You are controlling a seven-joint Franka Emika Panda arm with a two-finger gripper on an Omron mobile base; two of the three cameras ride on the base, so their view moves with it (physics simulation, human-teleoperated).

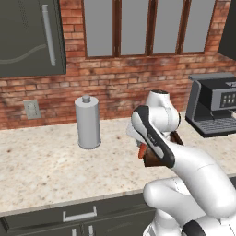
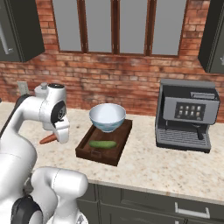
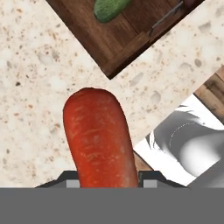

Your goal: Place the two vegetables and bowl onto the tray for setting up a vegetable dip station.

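Orange-red carrot [image 3: 98,138]: sits between the gripper [image 3: 107,181] fingers in the hand view, blunt end pointing away from the hand; in the right base view a short length of it pokes out beside the arm, left of the tray.
Gripper: closed on the carrot, one dark finger tip [image 3: 70,180] on each side of its body; it seems lifted just clear of the counter [image 2: 144,164], though I cannot tell for certain.
Tray [image 2: 119,151]: dark brown wood with a raised rim, on the speckled counter between the arm and the coffee machine [image 2: 187,114]; one corner lies just ahead of the carrot in the hand view.
Cucumber [image 2: 103,144]: already lying flat in the near half of the tray.
Bowl [image 2: 107,117]: white inside, pale blue outside, resting on the far half of the tray.
Handling, as a judgement: the carrot looks light, stiff and smooth; its rounded, tapering sides could let it slip or swivel, so a hold across the thick middle is safest.
Room left: bare wood beside the cucumber looks like the place for it.
Canister [image 1: 87,122]: tall and grey, well apart to the left.
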